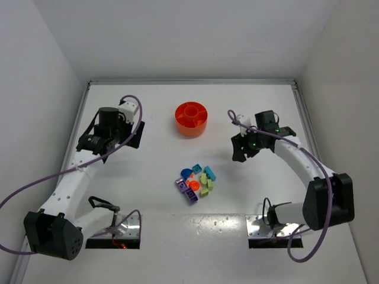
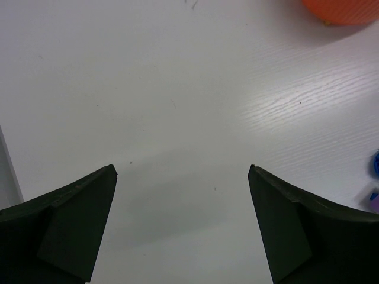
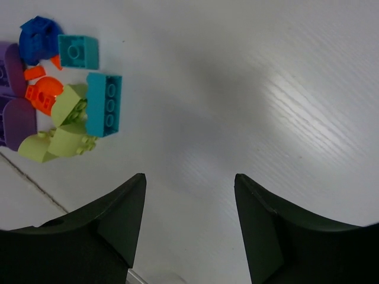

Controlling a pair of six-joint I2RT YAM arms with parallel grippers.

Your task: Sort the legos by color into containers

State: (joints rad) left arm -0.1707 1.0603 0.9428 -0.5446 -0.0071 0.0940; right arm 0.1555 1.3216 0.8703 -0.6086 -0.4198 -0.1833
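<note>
Legos (image 1: 196,180): loose mixed-colour pile on the table (image 1: 148,177), mid-table.
Tray (image 1: 190,129): orange, twelve o'clock of pile, well apart.
Left gripper (image 2: 182,171): ten o'clock, released, holding nothing.
Right gripper (image 3: 189,176): two o'clock, jaws parted, empty.

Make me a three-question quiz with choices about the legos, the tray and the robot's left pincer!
1. What colour is the tray? A green B orange C black
2. How is the left pincer? A open and empty B shut on a brick C holding the tray
3. Where are the legos? A in the tray B piled on the table C in the left pincer
Answers: 1 B, its wall is bright orange; 2 A, its jaws stand apart over bare table; 3 B, they lie together on the white surface.
</note>
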